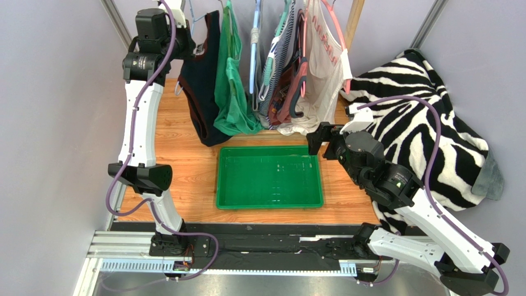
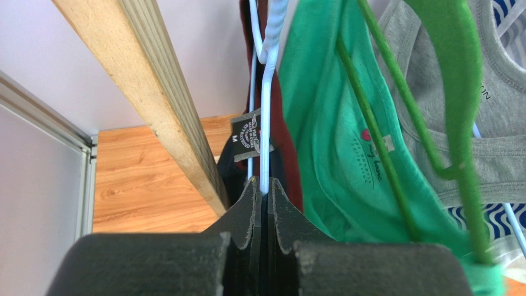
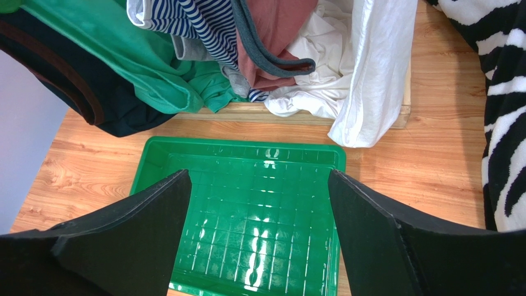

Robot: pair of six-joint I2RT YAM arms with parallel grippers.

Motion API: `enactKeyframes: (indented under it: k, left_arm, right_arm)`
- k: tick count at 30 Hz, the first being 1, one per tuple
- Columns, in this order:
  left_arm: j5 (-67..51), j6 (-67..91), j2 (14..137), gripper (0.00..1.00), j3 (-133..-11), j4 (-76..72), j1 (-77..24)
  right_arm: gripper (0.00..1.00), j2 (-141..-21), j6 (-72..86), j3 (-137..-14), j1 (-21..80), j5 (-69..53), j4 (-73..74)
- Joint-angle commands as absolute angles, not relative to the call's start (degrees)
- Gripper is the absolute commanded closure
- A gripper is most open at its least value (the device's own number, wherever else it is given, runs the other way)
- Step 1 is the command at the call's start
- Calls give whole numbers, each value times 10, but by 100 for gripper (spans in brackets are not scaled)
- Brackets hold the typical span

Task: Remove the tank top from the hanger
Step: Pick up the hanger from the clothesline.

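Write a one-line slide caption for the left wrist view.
Left gripper shut on the thin pale blue hanger carrying the black maroon-trimmed tank top, beside a green jersey top.

A robotics lab test cell: plain grey wall panels point(image 1: 49, 123) framed by aluminium posts point(image 1: 116, 21), two white robot arms point(image 1: 139, 117) bolted to a metal rail point(image 1: 123, 250) edging a wooden tabletop point(image 1: 185, 166), with staged props: hung garments point(image 1: 231, 92), a green tray point(image 1: 270, 205), a zebra-print blanket point(image 1: 460, 154).

The left arm point(image 1: 139, 117) stretches up and far forward, and the left pincer point(image 2: 264, 200) at its end has both fingers pressed tight together. The right arm point(image 1: 426, 216) bends low, tilting the right pincer point(image 3: 259, 185) downward, fingers spread wide.
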State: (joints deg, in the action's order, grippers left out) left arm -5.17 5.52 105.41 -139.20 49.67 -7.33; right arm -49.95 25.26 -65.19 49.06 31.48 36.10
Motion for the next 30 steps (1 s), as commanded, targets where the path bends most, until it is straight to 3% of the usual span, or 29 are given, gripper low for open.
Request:
enactKeyframes:
  k: [1, 14, 26, 30]
  left_arm:
    - [-16, 26, 1042, 100, -1426, 458, -86]
    - [71, -17, 962, 100, -1445, 381, -112]
    - [4, 8, 736, 100, -1184, 415, -112]
    - [-91, -21, 674, 100, -1155, 446, -112]
  right_arm:
    - [15, -488, 259, -642, 494, 329, 330]
    - [22, -474, 266, -630, 494, 321, 330]
    - [22, -448, 259, -634, 494, 322, 344]
    - [17, -454, 251, -639, 495, 319, 340]
